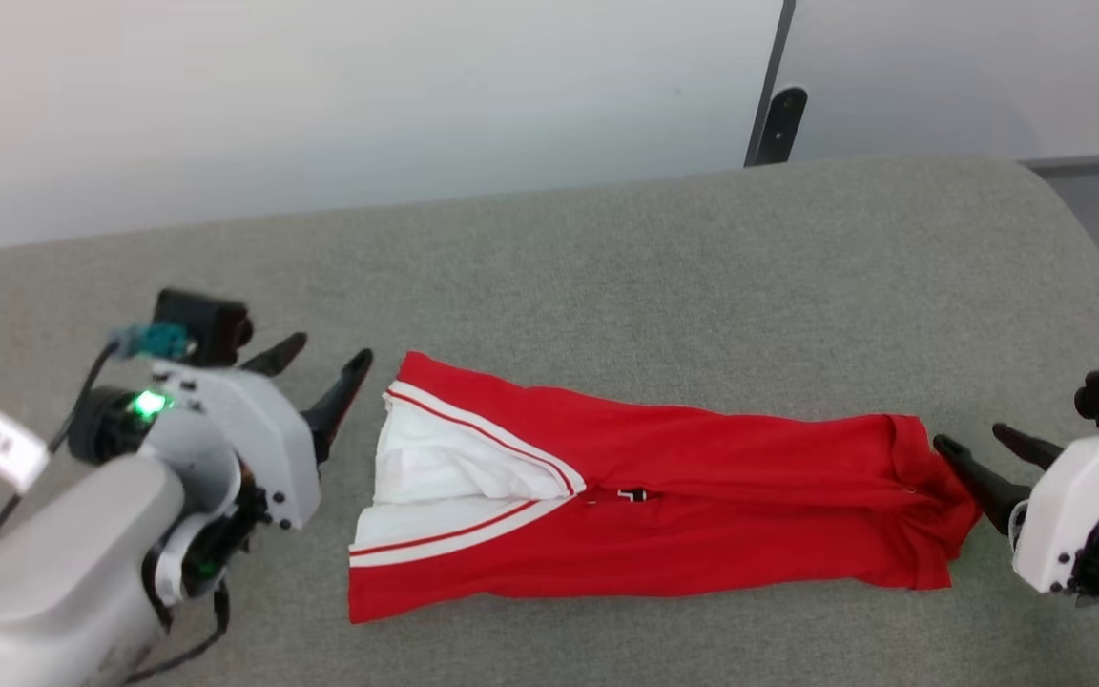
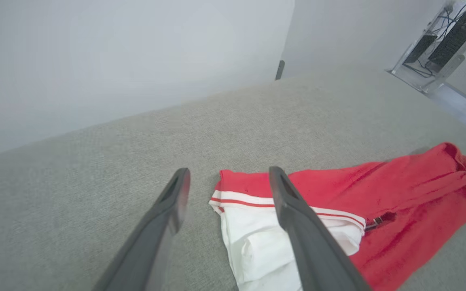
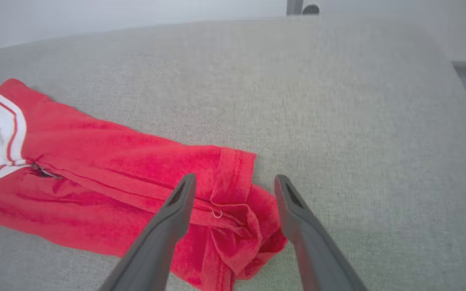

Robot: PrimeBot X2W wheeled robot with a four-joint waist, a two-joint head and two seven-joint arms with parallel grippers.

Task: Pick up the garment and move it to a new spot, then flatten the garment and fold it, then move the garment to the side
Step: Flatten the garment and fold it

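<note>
The garment [image 1: 683, 496] lies folded into a long red strip across the grey cushioned surface [image 1: 607, 277], white sleeves with striped trim at its left end. My left gripper [image 1: 325, 367] hovers open just left of that sleeve end, nothing between its fingers. In the left wrist view the gripper [image 2: 229, 178] frames the garment [image 2: 399, 194] corner with the white sleeve. My right gripper [image 1: 974, 444] is open at the crumpled right end, one fingertip close to the cloth. In the right wrist view the gripper [image 3: 235, 184] spreads over the garment [image 3: 115, 169] and its bunched hem.
A pale wall rises behind the surface, with a dark post [image 1: 776, 114] at the back right. The surface's right edge [image 1: 1098, 258] curves down to a grey floor. Cabling and dark equipment [image 2: 451, 32] stand beyond the far right corner.
</note>
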